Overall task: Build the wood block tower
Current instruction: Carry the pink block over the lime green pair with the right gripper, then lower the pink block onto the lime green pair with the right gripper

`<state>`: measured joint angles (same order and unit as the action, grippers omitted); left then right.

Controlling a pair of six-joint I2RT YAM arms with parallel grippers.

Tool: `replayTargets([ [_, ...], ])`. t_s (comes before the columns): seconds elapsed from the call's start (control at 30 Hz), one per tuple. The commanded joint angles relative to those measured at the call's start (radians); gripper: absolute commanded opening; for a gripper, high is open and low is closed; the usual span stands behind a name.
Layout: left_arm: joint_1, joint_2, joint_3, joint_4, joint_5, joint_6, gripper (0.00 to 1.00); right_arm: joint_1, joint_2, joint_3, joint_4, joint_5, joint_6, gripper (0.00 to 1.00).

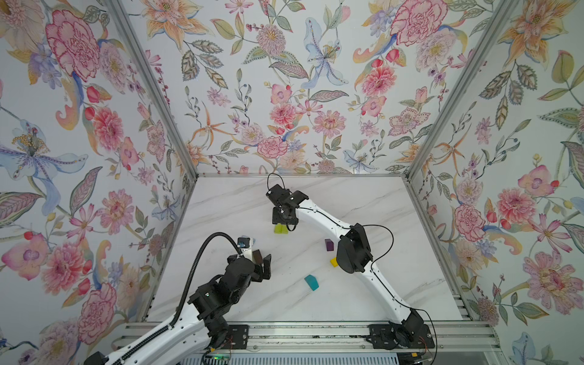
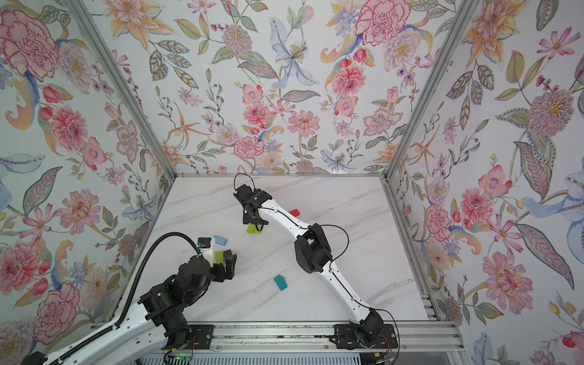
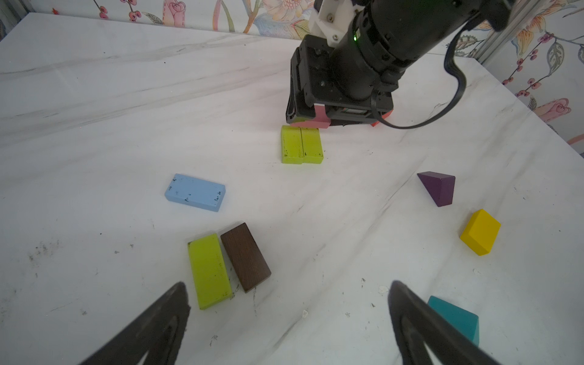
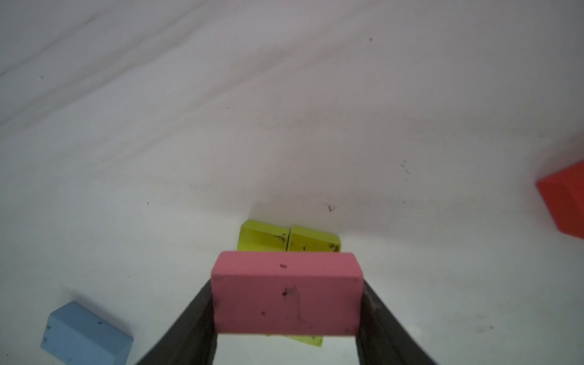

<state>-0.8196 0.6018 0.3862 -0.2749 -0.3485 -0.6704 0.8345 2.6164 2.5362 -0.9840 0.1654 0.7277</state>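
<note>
The right hand (image 4: 287, 284) is gripping the pink block (image 4: 286, 294) by its short ends, holding it crosswise just over the tower (image 3: 301, 144). The tower is standing one layer high: two lime green blocks (image 4: 289, 238) lying side by side, touching, on the bench (image 3: 126, 94); whether the pink block is touching them I cannot tell. The left hand (image 3: 289, 294) is hanging wide open near a third lime block (image 3: 209, 270) and the brown block (image 3: 245, 256) just beside it. In a top view, reckoned from the tower, those two are lying at eight o'clock, the light blue block (image 2: 221, 240) at nine, the red block (image 2: 294, 212) at two, the purple wedge (image 1: 329, 245) and yellow block (image 1: 334, 261) near four, the teal block (image 1: 311, 282) at five.
</note>
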Motion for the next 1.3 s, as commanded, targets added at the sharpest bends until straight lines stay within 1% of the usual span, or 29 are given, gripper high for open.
replayTargets([
  [0.0,-0.011,-0.007,-0.014,0.011,-0.019,0.008,0.99,-0.003,0.030,0.025,-0.025,0.003,0.018,0.54],
  [0.97,-0.012,-0.023,-0.017,0.009,-0.021,0.008,0.99,-0.008,0.060,0.040,-0.023,-0.013,0.016,0.57],
  [1.27,-0.010,-0.023,-0.018,0.010,-0.022,0.008,0.99,-0.008,0.071,0.056,-0.023,-0.024,0.016,0.60],
])
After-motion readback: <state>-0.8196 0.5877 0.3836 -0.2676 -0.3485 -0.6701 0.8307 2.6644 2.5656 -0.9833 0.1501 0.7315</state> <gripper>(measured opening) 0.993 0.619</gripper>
